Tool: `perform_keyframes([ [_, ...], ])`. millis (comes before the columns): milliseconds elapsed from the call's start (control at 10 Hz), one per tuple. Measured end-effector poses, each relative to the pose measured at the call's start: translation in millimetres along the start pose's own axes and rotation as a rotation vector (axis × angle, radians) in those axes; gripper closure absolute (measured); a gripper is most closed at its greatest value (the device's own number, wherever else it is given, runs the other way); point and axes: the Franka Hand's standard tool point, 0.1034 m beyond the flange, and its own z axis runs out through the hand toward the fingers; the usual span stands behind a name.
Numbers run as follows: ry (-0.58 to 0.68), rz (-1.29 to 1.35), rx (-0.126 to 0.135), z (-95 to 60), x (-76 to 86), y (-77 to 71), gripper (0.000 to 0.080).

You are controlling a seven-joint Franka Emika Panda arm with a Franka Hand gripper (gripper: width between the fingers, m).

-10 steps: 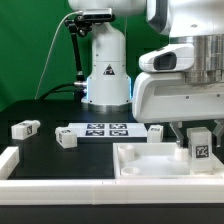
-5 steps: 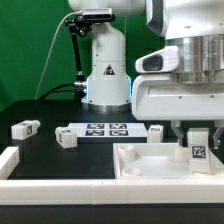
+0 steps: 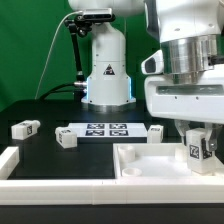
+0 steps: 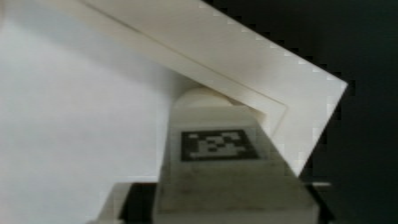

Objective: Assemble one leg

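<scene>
My gripper [image 3: 195, 143] is shut on a white leg [image 3: 194, 150] with a black-and-white tag, holding it upright over the right near corner of the large white panel [image 3: 150, 165]. In the wrist view the leg [image 4: 222, 150] fills the middle, with its tagged face toward the camera and its far end at the panel's raised corner rim [image 4: 285, 85]. The fingers themselves are mostly hidden behind the leg. Three more legs lie on the black table: one at the exterior view's left [image 3: 24, 128], one near the middle [image 3: 66, 139], one by the panel [image 3: 155, 132].
The marker board [image 3: 105, 129] lies flat behind the loose legs. The robot's white base [image 3: 105, 70] stands at the back. A white rim piece [image 3: 8, 160] sits at the front of the exterior view's left, and a white edge [image 3: 80, 187] runs along the front.
The wrist has turned and the gripper with the leg has turned with it in place; the leg stays over the panel's corner.
</scene>
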Motion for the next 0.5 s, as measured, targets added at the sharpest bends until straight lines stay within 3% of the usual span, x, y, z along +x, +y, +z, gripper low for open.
perform_keyframes([
  [500, -0.068, 0.71, 0.008, 1.3, -1.3, -1.2, 0.0507],
])
